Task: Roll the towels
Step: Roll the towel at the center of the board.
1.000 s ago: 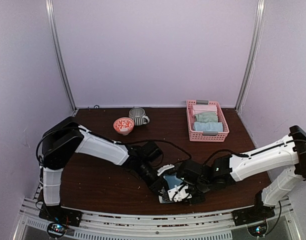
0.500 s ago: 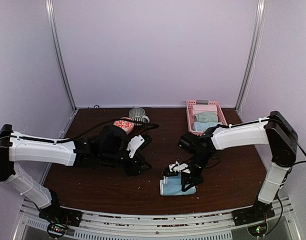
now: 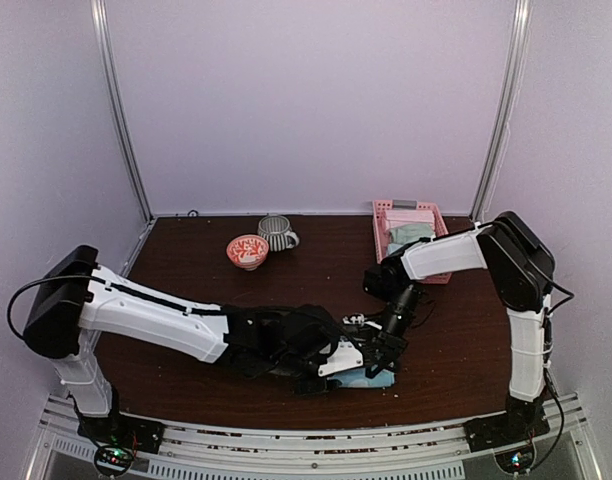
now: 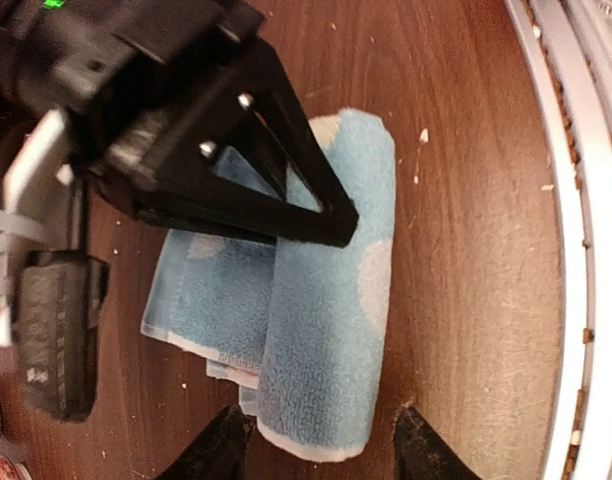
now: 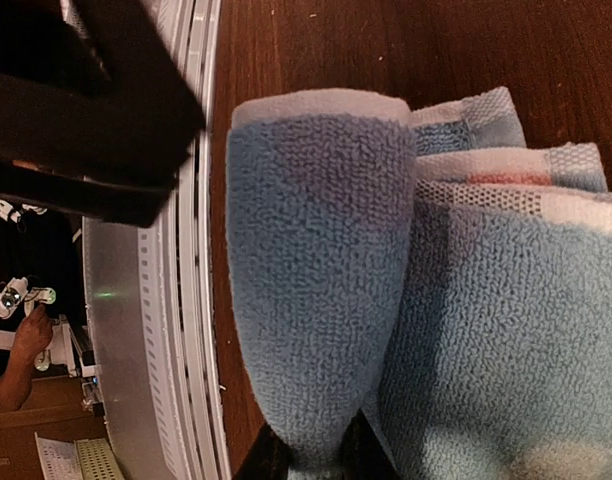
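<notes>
Wide dark table (image 3: 186, 260), and all the action sits at its near edge, just right of centre, where both arms meet over one dotted blue towel (image 4: 326, 330). Far right, the pink basket (image 3: 377, 230) carries more folded towels (image 3: 411, 232), well apart from the work.

The towel on the table is half done. There is a fat roll on its near side and a flat tail (image 4: 211, 290) spread toward the far side. It looks light, soft and springy, terry likely to sag and uncurl once pressure goes, so the hold belongs near the roll's ends, squeezing across its thickness.

The right gripper (image 5: 311, 462) appears to have that, its jaws drawn in and pinching the roll. The left gripper (image 4: 321, 445) faces the white-hemmed end, fingers spread, straddling it without closing.

Room is tight on the near side, with the metal rail (image 4: 576, 250) running just beside the roll. Rolling farther means going away from it, over the tail, where the wood lies open. The bowl (image 3: 247, 250) and mug (image 3: 276, 232) stand far back, out of reach of trouble. The real squeeze is the two grippers crowding each other.
</notes>
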`<state>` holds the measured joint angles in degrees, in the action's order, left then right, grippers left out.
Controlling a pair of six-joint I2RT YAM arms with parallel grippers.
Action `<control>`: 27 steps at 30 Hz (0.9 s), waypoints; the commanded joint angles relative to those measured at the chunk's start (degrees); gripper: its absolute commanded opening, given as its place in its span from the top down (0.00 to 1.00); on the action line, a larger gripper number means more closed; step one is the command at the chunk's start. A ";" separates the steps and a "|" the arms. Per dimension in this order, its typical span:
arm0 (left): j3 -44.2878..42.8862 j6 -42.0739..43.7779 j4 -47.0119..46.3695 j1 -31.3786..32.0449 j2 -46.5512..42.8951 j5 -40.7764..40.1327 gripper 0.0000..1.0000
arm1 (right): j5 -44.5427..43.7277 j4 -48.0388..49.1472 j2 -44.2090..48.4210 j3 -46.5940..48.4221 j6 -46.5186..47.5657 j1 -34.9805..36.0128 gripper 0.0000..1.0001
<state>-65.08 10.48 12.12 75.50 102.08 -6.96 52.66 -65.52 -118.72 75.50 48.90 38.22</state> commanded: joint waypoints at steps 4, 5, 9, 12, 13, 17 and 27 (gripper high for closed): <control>-7.63 8.92 1.68 -0.09 8.55 -3.22 0.47 | -5.12 -1.46 -0.95 -0.09 0.98 0.06 0.87; -8.23 9.06 1.66 -0.09 9.22 -2.90 0.47 | -5.14 -1.46 -0.83 -0.09 0.99 0.02 0.87; -9.89 9.06 2.18 -0.09 11.62 -0.16 0.49 | -4.38 -0.94 -0.15 0.22 0.43 0.10 0.87; -10.56 8.37 2.78 -0.12 12.61 1.52 0.56 | -3.91 -0.28 0.72 0.79 -0.45 0.24 0.86; -10.59 8.21 2.96 -0.10 12.77 1.83 0.60 | -3.81 -0.54 1.00 1.17 -0.46 0.29 0.85; -10.42 7.20 3.08 -0.09 12.96 2.75 0.70 | -2.88 -4.64 3.82 2.80 2.27 0.28 0.71; -9.22 4.43 2.70 0.31 11.79 2.11 0.83 | -9.81 1.11 15.34 -0.54 -9.41 -4.81 0.59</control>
<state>-74.06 16.56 15.09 75.59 114.19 -5.72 49.12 -70.94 -107.59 77.08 49.04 36.12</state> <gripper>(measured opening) 0.183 0.409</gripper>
